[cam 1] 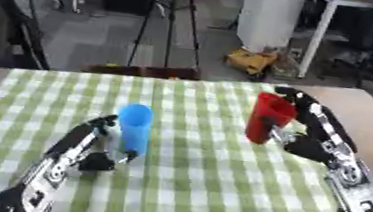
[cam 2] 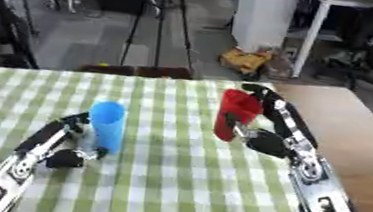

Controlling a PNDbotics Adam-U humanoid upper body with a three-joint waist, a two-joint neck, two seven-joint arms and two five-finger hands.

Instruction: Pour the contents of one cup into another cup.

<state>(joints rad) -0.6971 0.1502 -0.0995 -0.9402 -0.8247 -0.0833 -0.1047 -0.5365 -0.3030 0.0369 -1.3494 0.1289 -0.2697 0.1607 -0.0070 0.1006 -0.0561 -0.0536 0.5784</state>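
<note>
The left hand [cam 1: 97,143] has its fingers curled round the tall blue cup [cam 1: 134,127], and the right hand [cam 1: 309,137] fingers wrap the tilted red cup [cam 1: 268,117].

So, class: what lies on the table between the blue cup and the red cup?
Nothing stands between the blue cup and the red cup: only bare green-checked tablecloth, seen in both eye views. Each hand is on its cup's outer side.
</note>
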